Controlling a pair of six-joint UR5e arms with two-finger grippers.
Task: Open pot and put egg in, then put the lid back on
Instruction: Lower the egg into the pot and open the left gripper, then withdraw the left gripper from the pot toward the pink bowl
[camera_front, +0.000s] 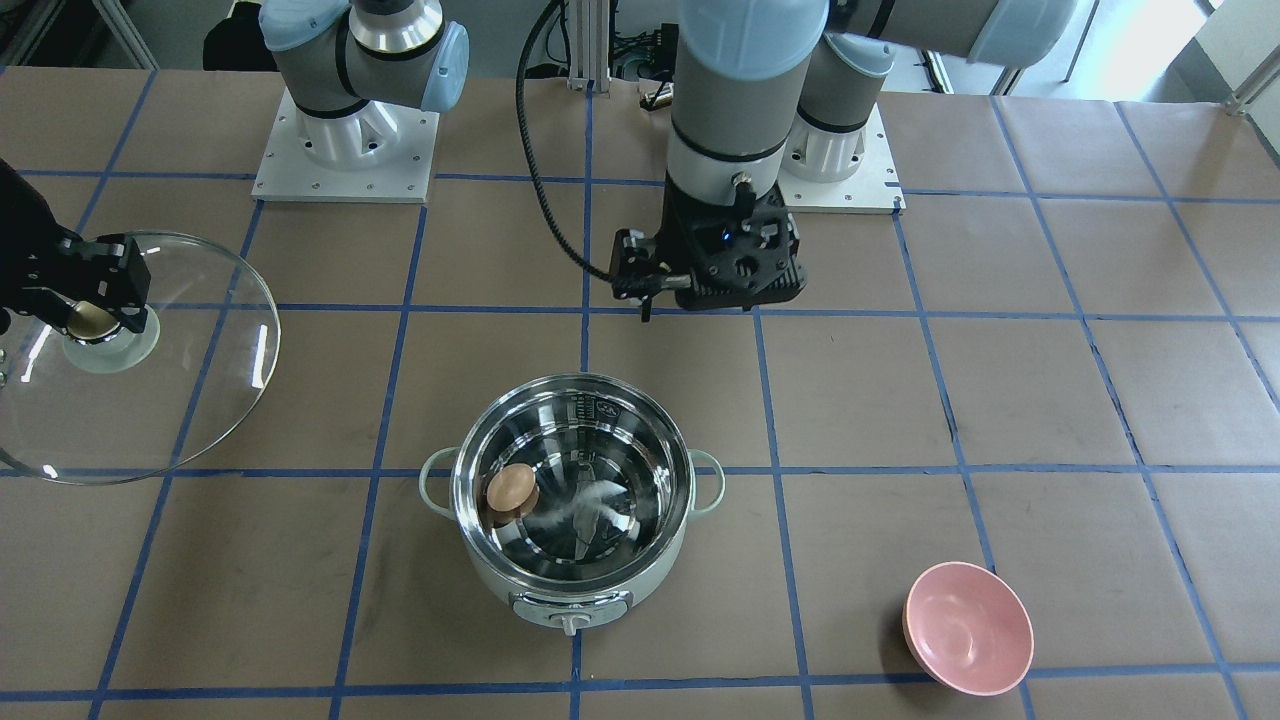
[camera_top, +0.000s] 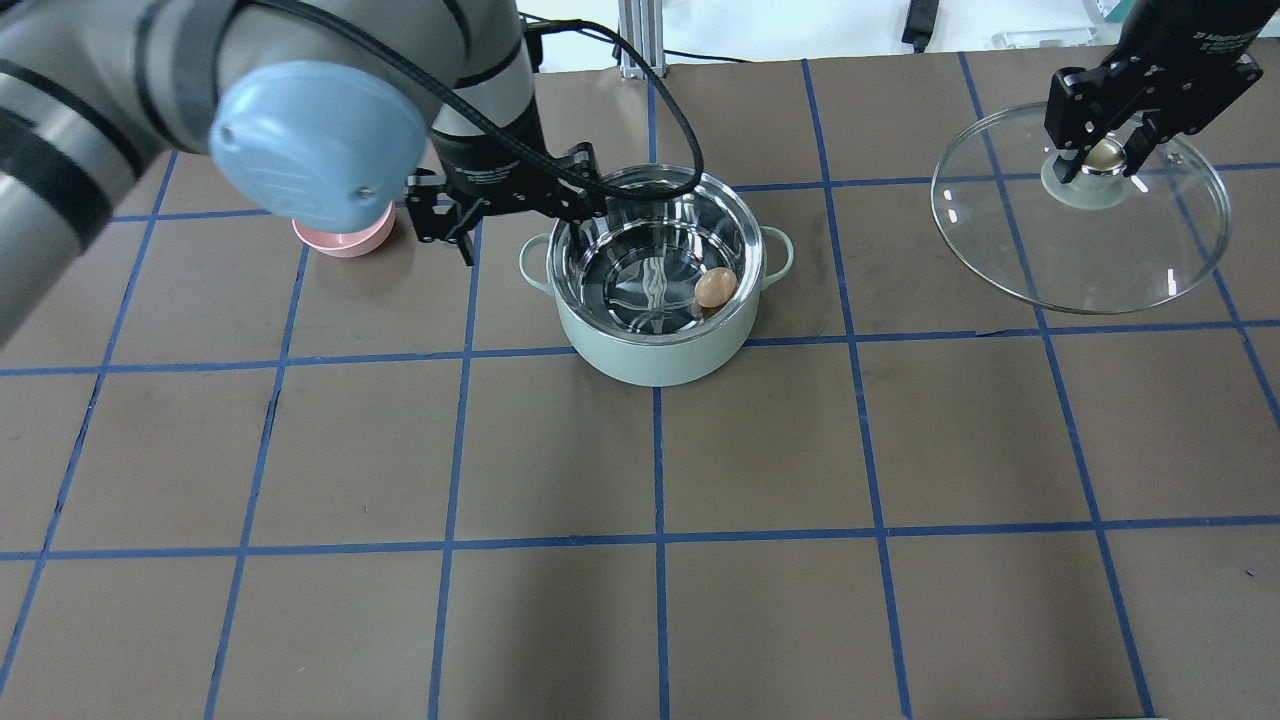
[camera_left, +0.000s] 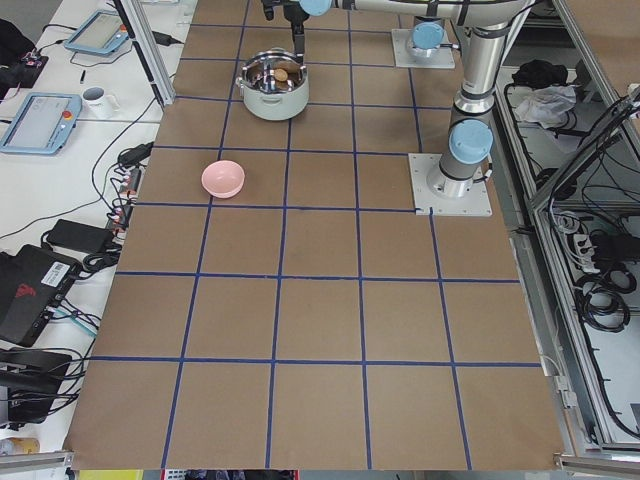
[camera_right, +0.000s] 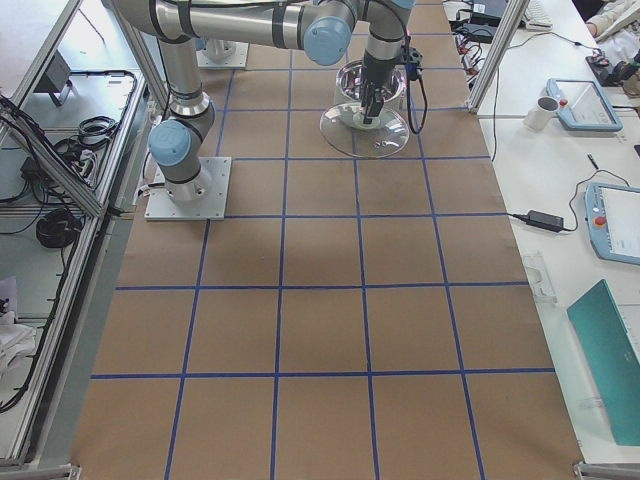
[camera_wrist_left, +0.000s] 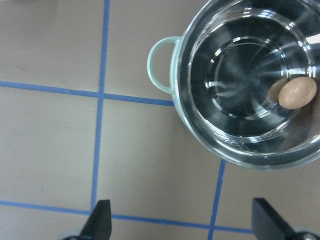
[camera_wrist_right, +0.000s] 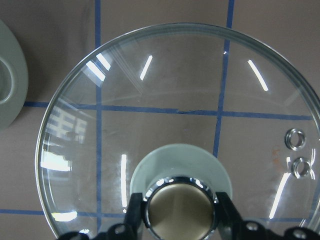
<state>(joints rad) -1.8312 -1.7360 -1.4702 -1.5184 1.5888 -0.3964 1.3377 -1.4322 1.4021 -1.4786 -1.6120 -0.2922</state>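
Note:
The mint-green pot stands open at mid-table, its steel inside showing. The tan egg lies inside it against the wall, and also shows in the overhead view and the left wrist view. My left gripper is open and empty, hovering over bare table beside the pot's loop handle. My right gripper is shut on the beige-topped knob of the glass lid. It holds the lid well off to the pot's side, apparently above the table.
A pink bowl sits on the table on my left side, beyond the left gripper. Both arm bases stand at the table's robot edge. Blue tape lines grid the brown tabletop.

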